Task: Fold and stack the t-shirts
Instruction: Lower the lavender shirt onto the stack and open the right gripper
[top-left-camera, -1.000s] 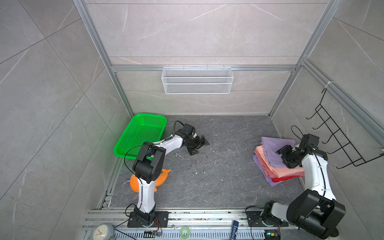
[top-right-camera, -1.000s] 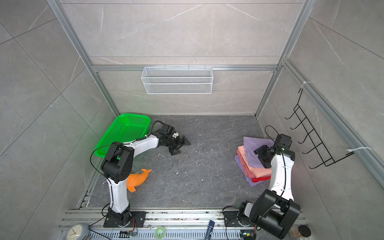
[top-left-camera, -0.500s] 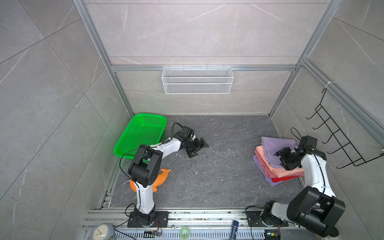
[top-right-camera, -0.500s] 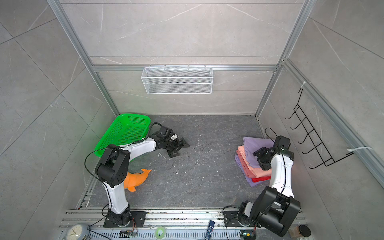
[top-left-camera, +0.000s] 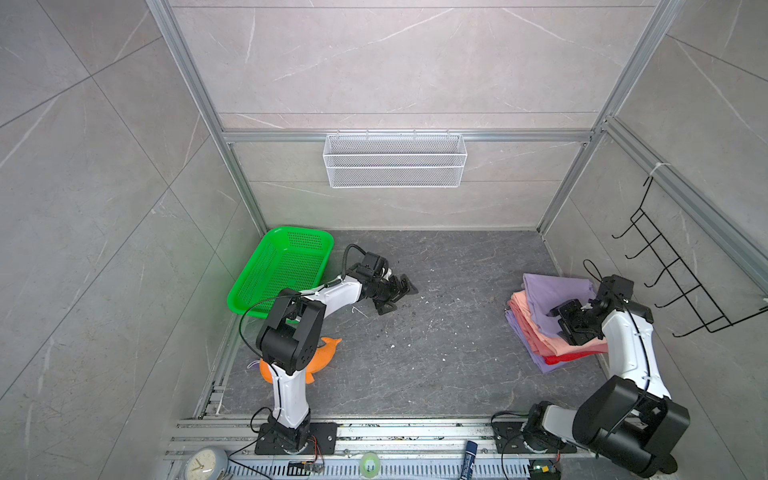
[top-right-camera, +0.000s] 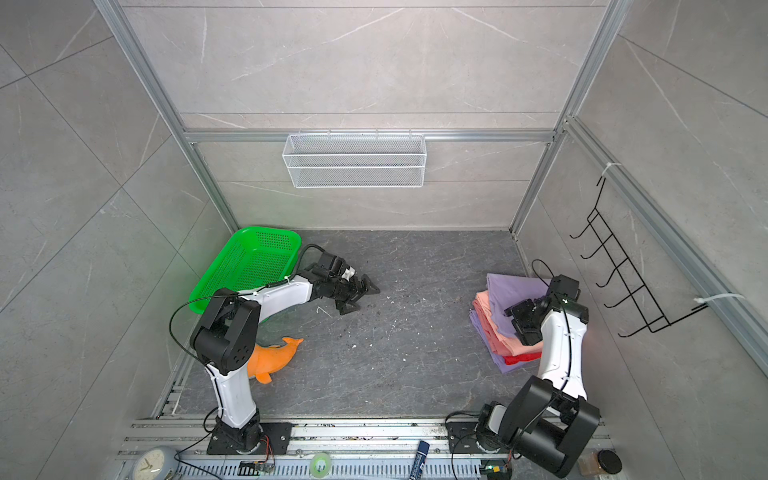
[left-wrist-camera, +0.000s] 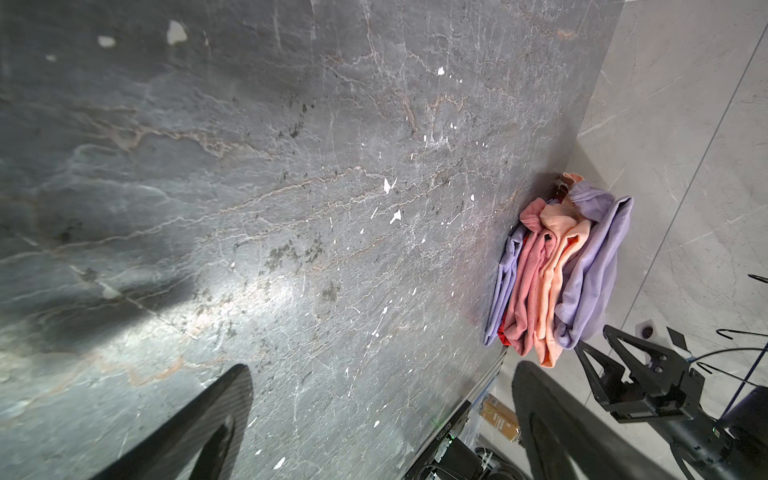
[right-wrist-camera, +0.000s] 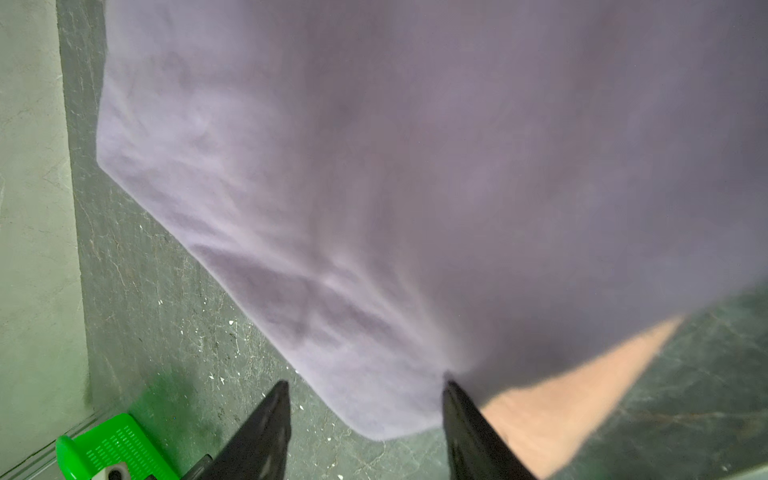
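Stack of t-shirts (top-left-camera: 540, 328): folded, lying on dark stone floor (top-left-camera: 436, 353) at right side of cell, near right wall. Layers as seen in both top views, top down: lilac top shirt (top-left-camera: 552, 297), salmon-pink shirts (top-left-camera: 525, 316), red shirt (top-left-camera: 567, 358), lilac bottom shirt (top-left-camera: 517, 332). Edges are not flush; lower layers stick out past the top one. In left wrist view the stack is seen edge-on, folds bunched.

Right gripper (top-left-camera: 561, 324): held over lilac top shirt, jaws partly apart, nothing clamped betw. them. Right wrist view is filled w/ lilac cloth; a salmon corner is seen beside one finger (right-wrist-camera: 469, 432). Contact w/ cloth cannot be told.

Left gripper (top-left-camera: 397, 297): jaws spread wide, empty, low over bare floor, well apart from stack, near green basket (top-left-camera: 282, 266).

Writing:
- Small white print on label (left-wrist-camera: 441, 432) by front rail is noted in left wrist view; chars not reliably read.
- Tan box (left-wrist-camera: 498, 417): print too small.
- Blue tube (top-left-camera: 470, 453) on front rail: label illegible.
- Clock (top-left-camera: 204, 463) front-left: dial partly cut off.

Also noted: orange plush dolphin (top-left-camera: 324, 353) by left arm, white wire basket (top-left-camera: 395, 160) on back wall, black hook rack (top-left-camera: 665, 282) on right wall.
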